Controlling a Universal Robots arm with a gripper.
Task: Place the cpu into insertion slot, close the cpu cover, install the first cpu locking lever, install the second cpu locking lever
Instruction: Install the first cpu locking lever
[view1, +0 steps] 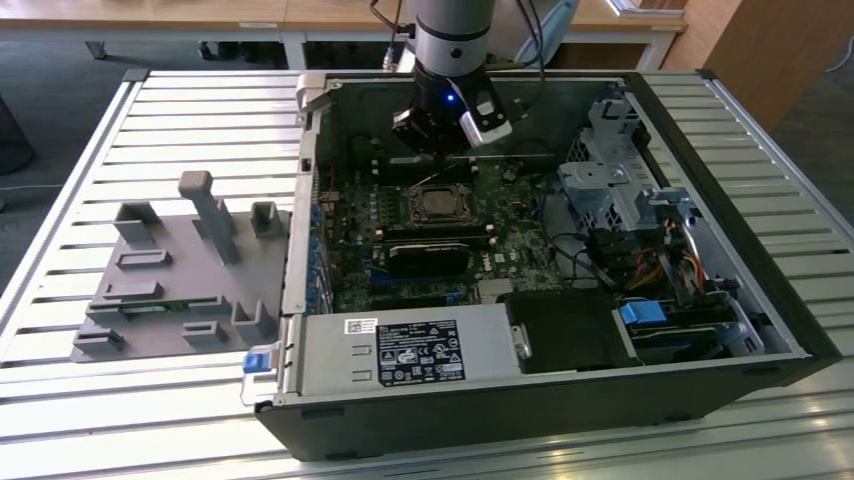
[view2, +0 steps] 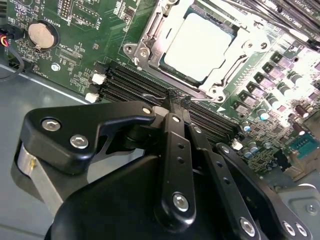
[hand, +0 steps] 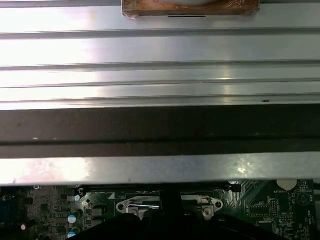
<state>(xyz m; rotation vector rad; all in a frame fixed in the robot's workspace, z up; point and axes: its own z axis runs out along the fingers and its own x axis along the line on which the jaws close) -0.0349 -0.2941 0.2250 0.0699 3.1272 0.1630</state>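
CPU seated in the insertion slot on the green motherboard; pale metal top faces up, no tilt that I can make out in the second wrist view. CPU cover looks folded down around the chip, its frame bordering the lid on all sides. In the exterior view the socket sits mid-board inside the open computer case, which lies on the slatted desk.

Pincer is narrow, fingers drawn together to a point, tips low over the black memory slots just beside the socket's near edge. A thin wire lever appears to lie at the tips; I cannot tell whether it is pinched or merely touched.

Risks, as judged from here:
- The thin lever could slip off the closed tips under spring load and snap back, leaving the cover unlatched.
- If the cover is not fully flat, forcing a lever could press the chip unevenly onto the socket contacts.
- Tips are close to the memory slots and small board parts; a sideways drift could scrape them.
- The arm's wrist stands near the case wall; little room for a wide sweep.
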